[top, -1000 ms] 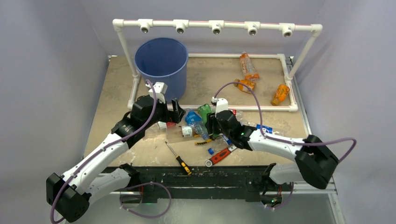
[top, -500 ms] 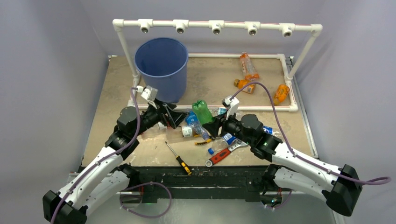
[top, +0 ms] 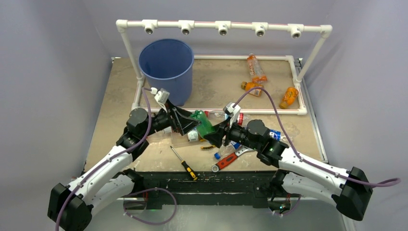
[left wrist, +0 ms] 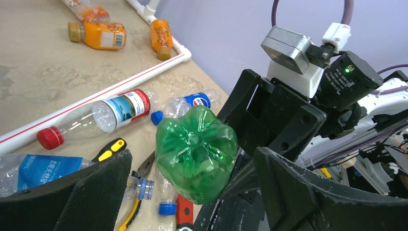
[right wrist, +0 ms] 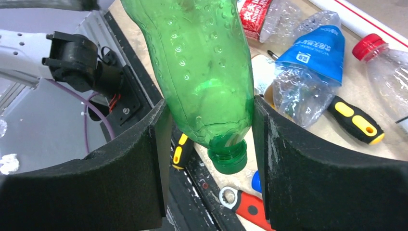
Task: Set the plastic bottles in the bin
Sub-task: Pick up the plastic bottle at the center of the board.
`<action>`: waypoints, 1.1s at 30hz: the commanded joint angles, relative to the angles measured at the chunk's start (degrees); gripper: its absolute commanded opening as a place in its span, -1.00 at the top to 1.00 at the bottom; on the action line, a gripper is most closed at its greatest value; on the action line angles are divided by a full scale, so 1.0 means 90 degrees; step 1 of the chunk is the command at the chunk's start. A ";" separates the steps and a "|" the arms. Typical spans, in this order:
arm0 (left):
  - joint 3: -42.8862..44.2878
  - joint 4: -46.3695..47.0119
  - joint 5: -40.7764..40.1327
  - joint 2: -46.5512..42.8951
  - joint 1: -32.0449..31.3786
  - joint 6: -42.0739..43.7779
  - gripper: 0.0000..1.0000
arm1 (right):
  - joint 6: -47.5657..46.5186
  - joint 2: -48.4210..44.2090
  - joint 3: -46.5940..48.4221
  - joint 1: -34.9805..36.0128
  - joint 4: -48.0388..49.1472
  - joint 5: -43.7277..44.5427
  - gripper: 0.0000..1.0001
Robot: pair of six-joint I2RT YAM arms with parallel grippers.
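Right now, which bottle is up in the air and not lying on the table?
The green plastic bottle, pinched in the right claw. It is the only green one; the other bottles all lie on the table.

A tall round blue bin [top: 179, 86] stands upright at the far left of the table [top: 216, 79]. Three orange bottles [top: 256, 67] lie on their sides at the far right. A green bottle [left wrist: 196, 154] is held aloft, tilted, over crushed clear bottles [left wrist: 103, 111] with red and blue caps.
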 commanded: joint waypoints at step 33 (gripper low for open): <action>0.0023 0.0962 0.1208 0.0600 -0.0110 -0.0601 -0.36 | -0.0079 -0.0175 0.0235 0.0524 0.0273 0.0824 0.16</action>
